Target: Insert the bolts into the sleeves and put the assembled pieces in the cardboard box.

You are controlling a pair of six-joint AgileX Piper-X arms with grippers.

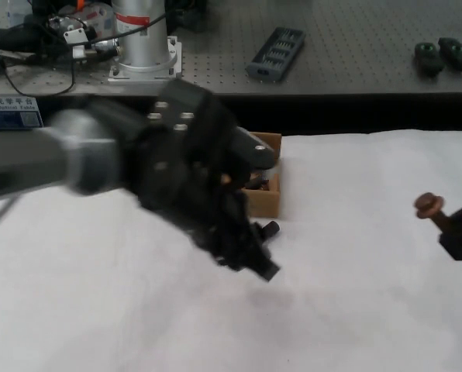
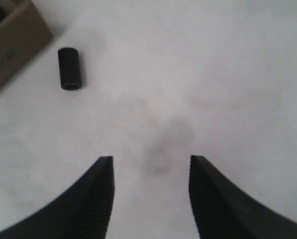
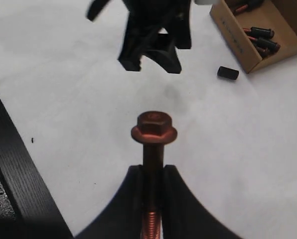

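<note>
One sleeve [image 2: 70, 68] is lying on the worktop [image 2: 213, 74] beside the printed cardboard box [image 2: 14, 45], near the left claw [image 2: 151, 160], spread wide. The right claw [image 3: 152, 170] is gripping a copper bolt [image 3: 153, 130] by its shank.

High rear overview, close wrist views; sleeve [image 2: 70, 68] shared.

The left arm [image 1: 177, 170] is showing as a blur in the high view and is covering most of the cardboard box [image 1: 268, 200]. The picture's edge is cutting off the right gripper [image 1: 457, 231], whose fingers [image 3: 128, 194] are hiding much of the shank of the bolt [image 3: 153, 130].
</note>
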